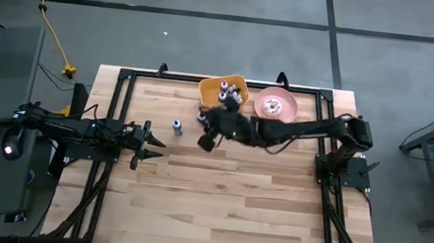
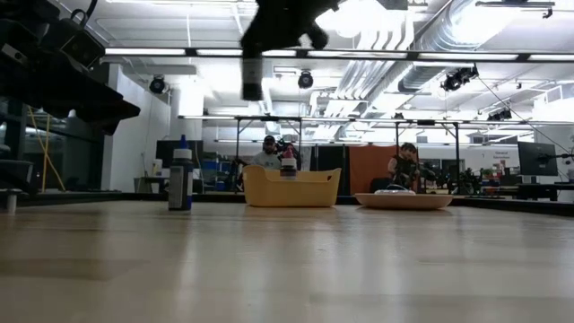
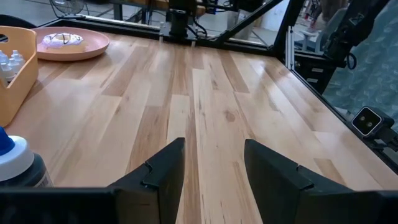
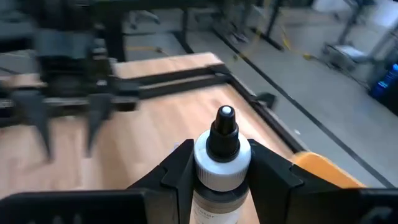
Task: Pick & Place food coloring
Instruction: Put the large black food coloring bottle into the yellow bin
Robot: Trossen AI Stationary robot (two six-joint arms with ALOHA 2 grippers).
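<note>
My right gripper (image 1: 206, 136) hangs high over the table's middle, in front of the yellow bin (image 1: 224, 86), shut on a small food coloring bottle (image 4: 221, 168) with a white collar and a black nozzle. In the low view the bottle (image 2: 253, 79) shows dark under the gripper, far above the wood. A second food coloring bottle with a blue cap (image 1: 177, 126) stands upright on its base on the table, in front of my left gripper (image 1: 155, 143). That gripper is open at the table's left with nothing between its fingers (image 3: 168, 168). More bottles stand in the bin. My right gripper pinches the bottle's body just below the white collar (image 4: 219, 186) between its two fingers (image 4: 177, 177). The fingers come from the table's right, slanting slightly down. The bottle is lifted clear of the table, its nozzle (image 4: 224, 127) up.
A pink plate (image 1: 276, 105) with a doughnut sits right of the bin at the far edge. A black frame borders the table. People sit in the room beyond the far edge. Bare wood stretches across the near half.
</note>
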